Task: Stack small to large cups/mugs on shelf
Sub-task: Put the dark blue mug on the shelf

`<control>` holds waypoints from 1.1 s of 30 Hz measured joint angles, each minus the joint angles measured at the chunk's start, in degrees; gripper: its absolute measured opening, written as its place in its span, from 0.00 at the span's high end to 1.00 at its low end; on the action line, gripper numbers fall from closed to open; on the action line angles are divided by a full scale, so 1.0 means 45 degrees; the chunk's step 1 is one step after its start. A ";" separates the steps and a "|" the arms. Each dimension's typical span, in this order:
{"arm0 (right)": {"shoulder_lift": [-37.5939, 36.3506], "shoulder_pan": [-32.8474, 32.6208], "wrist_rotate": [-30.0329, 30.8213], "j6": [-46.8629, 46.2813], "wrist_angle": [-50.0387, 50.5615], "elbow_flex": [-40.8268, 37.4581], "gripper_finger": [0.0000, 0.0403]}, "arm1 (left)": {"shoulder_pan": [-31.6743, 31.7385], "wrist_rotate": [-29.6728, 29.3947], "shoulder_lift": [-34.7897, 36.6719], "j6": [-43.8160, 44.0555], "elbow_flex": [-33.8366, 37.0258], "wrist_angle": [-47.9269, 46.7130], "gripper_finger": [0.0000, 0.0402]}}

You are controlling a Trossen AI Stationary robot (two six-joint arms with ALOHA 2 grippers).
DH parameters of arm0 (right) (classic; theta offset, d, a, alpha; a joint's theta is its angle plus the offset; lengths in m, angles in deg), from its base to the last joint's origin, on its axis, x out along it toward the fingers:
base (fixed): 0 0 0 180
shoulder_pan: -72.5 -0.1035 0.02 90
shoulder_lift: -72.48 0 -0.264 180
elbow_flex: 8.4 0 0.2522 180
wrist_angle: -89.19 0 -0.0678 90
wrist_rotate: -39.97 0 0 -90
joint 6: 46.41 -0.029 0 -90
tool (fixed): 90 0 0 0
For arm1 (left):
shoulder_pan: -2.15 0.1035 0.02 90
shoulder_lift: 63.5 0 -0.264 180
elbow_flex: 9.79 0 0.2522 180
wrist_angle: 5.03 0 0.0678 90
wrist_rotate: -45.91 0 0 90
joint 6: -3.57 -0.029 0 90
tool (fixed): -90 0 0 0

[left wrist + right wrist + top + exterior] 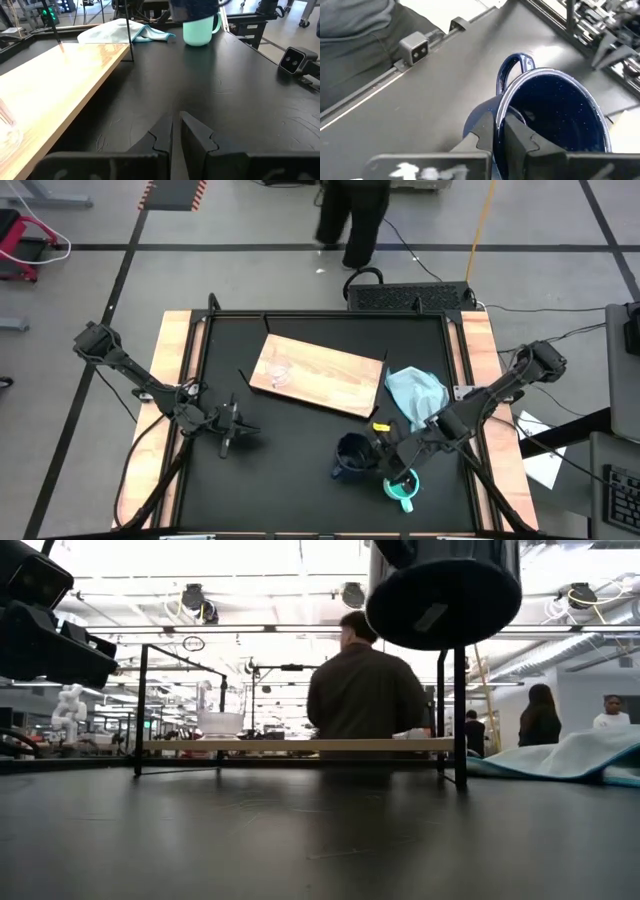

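In the low view, the top edge is cutting off the dark mug (pixel 443 590), leaving only its base and lower wall showing, and the arm holding it is lying out of view. In the left wrist view, the same mug (pixel 195 7) is cropped at the top and is covering the upper part of the turquoise mug (pixel 199 31). The glass cup (pixel 7 127) is running off the left edge there. In the high view, the right gripper (pixel 388 463) is partly hiding the turquoise mug (pixel 401 492).

Bare board of the shelf (pixel 330 380) lies beside the glass cup (pixel 277 370); blue cloth (pixel 415 394) crowds its right end.
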 joint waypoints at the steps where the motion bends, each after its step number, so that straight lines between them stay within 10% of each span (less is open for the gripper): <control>1: -0.0089 0.0019 0.0027 -0.0094 0.0047 0.0000 0.98 | 0.0000 0.0000 0.0004 -0.0005 0.0000 -0.0005 0.91; 27: -0.3613 0.0867 -0.0100 0.0263 -0.4371 -0.4881 0.98 | 0.0000 -0.0015 0.0005 -0.0040 -0.0005 -0.0035 0.91; 33: -0.3613 0.2079 -0.1907 0.0665 -0.5782 -0.4834 0.98 | 0.0002 -0.0019 0.0000 -0.0191 -0.0005 -0.0035 0.91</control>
